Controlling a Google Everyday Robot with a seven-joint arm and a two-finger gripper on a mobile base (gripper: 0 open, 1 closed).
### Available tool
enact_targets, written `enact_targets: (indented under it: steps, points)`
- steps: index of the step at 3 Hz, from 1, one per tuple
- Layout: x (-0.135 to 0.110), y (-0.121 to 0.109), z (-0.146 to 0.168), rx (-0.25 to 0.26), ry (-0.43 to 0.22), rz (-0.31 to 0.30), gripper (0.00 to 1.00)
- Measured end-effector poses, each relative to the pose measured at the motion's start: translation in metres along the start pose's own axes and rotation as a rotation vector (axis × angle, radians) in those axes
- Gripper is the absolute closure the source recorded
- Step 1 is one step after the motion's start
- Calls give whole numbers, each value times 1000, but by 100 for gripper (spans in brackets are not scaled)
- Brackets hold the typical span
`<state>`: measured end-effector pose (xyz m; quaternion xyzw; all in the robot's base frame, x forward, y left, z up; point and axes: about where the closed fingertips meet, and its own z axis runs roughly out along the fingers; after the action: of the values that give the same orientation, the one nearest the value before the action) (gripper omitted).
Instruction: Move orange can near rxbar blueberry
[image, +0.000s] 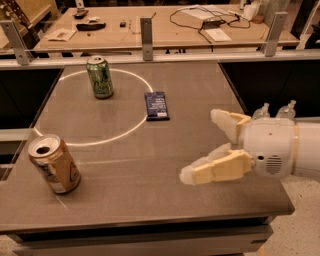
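The orange can (53, 163) stands at the near left of the dark table (150, 195), silver top with its opening facing up. The rxbar blueberry (156, 105), a flat navy bar with white print, lies near the table's middle, on the white circle line. My gripper (201, 146) reaches in from the right, over the table's right part, with its two tan fingers spread wide and nothing between them. It is well to the right of the orange can and nearer the viewer than the bar.
A green can (100, 76) stands at the far left inside a white painted circle (95, 142). Behind the table runs a rail with metal posts (146, 31), and beyond it a wooden bench with cables and small items.
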<state>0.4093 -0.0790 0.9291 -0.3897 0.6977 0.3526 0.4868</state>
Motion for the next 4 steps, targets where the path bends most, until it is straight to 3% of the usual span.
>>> enact_targets:
  steps: [1, 2, 3, 4]
  points:
    - [5, 7, 30, -10, -62, -25, 0]
    - [8, 13, 53, 17, -86, -46, 0]
    - [4, 23, 74, 13, -113, -37, 0]
    - [-10, 38, 103, 18, -108, 28, 0]
